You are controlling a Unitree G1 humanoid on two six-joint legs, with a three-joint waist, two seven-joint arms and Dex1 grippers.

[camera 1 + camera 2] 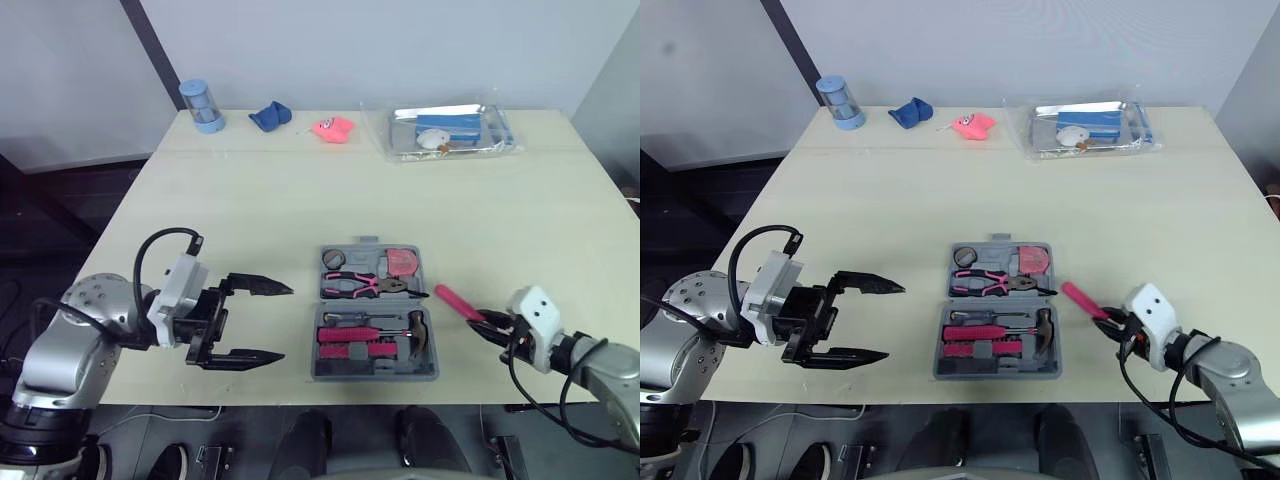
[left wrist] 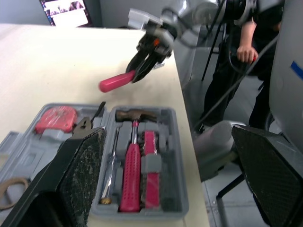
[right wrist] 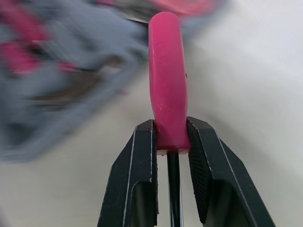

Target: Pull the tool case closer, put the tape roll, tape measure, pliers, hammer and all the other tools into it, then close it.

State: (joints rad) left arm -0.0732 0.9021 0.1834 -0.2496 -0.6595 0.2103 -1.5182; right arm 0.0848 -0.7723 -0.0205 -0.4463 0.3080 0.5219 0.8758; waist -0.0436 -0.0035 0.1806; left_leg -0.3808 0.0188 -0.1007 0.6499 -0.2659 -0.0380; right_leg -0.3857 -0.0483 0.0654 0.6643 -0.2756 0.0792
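Beside the grey case (image 1: 372,375), right tool (image 1: 483,324) clamps pink-handled screwdriver (image 1: 457,301).

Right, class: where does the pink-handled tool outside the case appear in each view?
Left eye view: pink-handled tool, just right of the grey plastic tool case.
Right eye view: likewise right of the case.
Left wrist view: beyond the case, in the jaws of the right gripper.
Right wrist view: clamped between the jaws, case behind it.
Shared landmark: the case.
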